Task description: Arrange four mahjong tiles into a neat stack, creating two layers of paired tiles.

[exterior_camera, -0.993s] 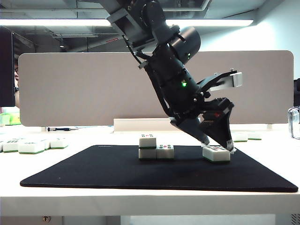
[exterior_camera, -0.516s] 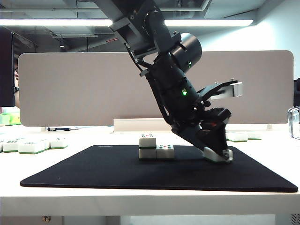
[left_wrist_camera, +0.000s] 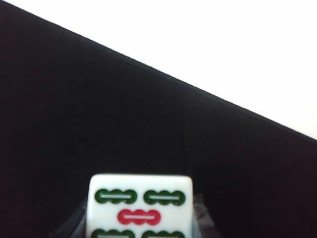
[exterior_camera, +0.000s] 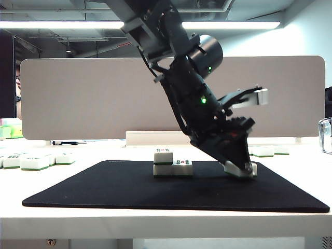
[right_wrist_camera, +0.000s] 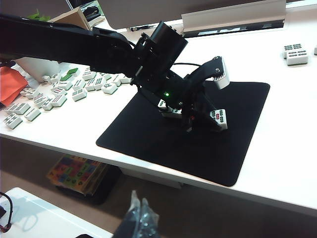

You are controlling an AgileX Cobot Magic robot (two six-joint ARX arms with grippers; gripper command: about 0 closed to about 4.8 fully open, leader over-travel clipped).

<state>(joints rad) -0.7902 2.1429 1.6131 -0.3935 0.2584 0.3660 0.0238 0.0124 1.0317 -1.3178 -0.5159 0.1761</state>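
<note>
Gripping a lone mahjong tile (exterior_camera: 239,168): left gripper (exterior_camera: 241,167) down at the right part of the black mat (exterior_camera: 104,189).
Left gripper: jaws narrowed onto the tile's two sides, fingers (left_wrist_camera: 204,218) flanking it in the left wrist view; tile (left_wrist_camera: 140,206) face up, green and red bar marks showing, on or just over the mat, cannot tell which. Partial stack (exterior_camera: 173,163): mid-mat, well left of the gripped tile; two tiles side by side, a third on top of the left one, right top place unfilled. Right gripper (right_wrist_camera: 138,218): hanging off the bench's near edge, clear of the bench (exterior_camera: 166,220), touching nothing; jaws fully shut. Loose tiles (exterior_camera: 36,162): far left on the bench.
</note>
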